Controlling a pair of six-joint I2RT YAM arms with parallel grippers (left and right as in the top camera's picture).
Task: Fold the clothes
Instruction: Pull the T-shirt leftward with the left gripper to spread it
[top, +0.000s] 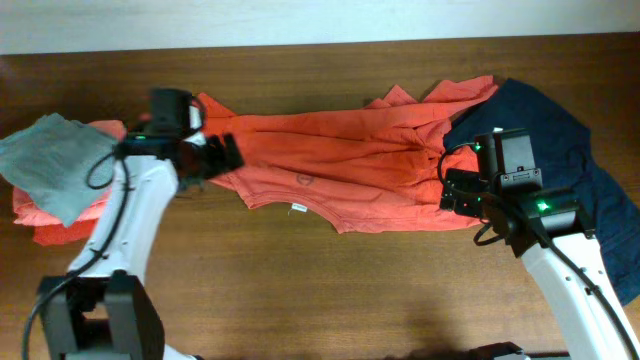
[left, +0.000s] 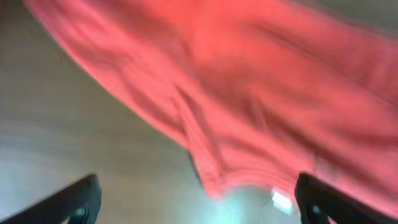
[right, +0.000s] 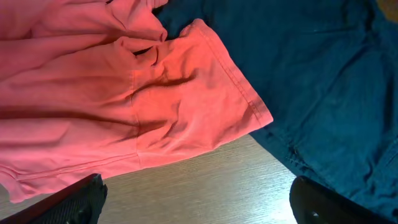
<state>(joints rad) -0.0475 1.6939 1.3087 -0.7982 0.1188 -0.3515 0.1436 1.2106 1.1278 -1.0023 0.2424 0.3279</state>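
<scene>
The clothes, a red-orange T-shirt (top: 350, 160), lie stretched out and rumpled across the middle of the table, with a small white tag (top: 297, 209) at the near hem. My left gripper (top: 232, 153) hovers at the shirt's left end, open. In the blurred left wrist view its fingers (left: 74, 202) stand wide apart over the table with nothing between them, and the shirt's edge (left: 249, 93) lies just ahead. My right gripper (top: 446, 190) is open at the shirt's right end. Its fingers (right: 78, 199) stand apart well above the sleeve (right: 186, 93).
A dark navy garment (top: 570, 150) lies at the right, under the shirt's right end and beside my right arm. At the far left a grey top (top: 50, 160) rests on a folded coral garment (top: 50, 215). Bare wood runs along the near side.
</scene>
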